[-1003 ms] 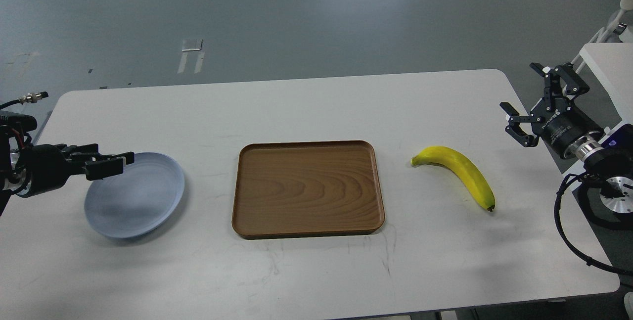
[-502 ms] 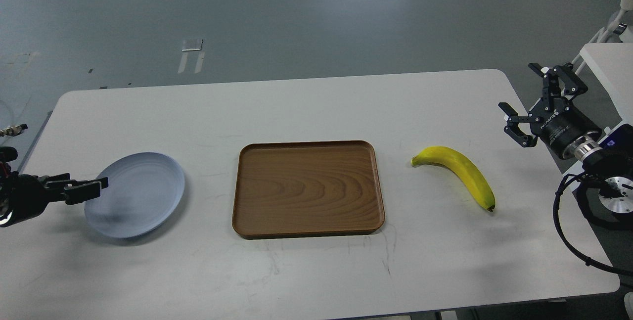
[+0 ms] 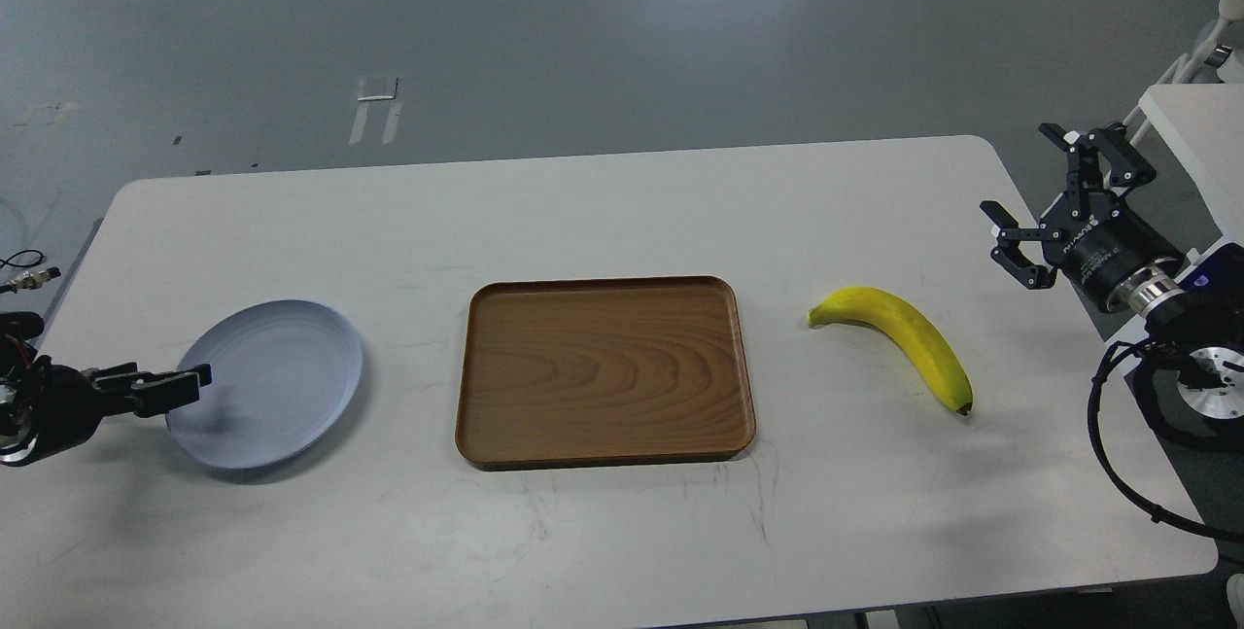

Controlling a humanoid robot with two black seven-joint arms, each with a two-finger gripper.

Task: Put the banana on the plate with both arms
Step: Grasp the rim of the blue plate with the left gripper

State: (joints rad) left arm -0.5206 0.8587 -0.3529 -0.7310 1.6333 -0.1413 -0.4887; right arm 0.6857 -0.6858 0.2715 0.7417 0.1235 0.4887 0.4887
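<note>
**The right gripper stands off from plate and banana**

The left gripper (image 3: 185,386) sits at the plate's near-left edge, its dark fingers seen side-on and close together over the rim; whether they pinch the rim or merely lie against it, I cannot tell. The right gripper (image 3: 1054,201) hangs at the table's right edge with its jaws spread wide and nothing between them, well apart from the banana.

The banana (image 3: 904,337) lies on the white table (image 3: 603,211) to the right of the wooden tray (image 3: 603,371), stem end toward the tray, dark tip pointing at the near-right. The pale blue-grey plate (image 3: 277,376) rests on the table left of the tray, bare. The tray lies between plate and banana, touching neither.
</note>
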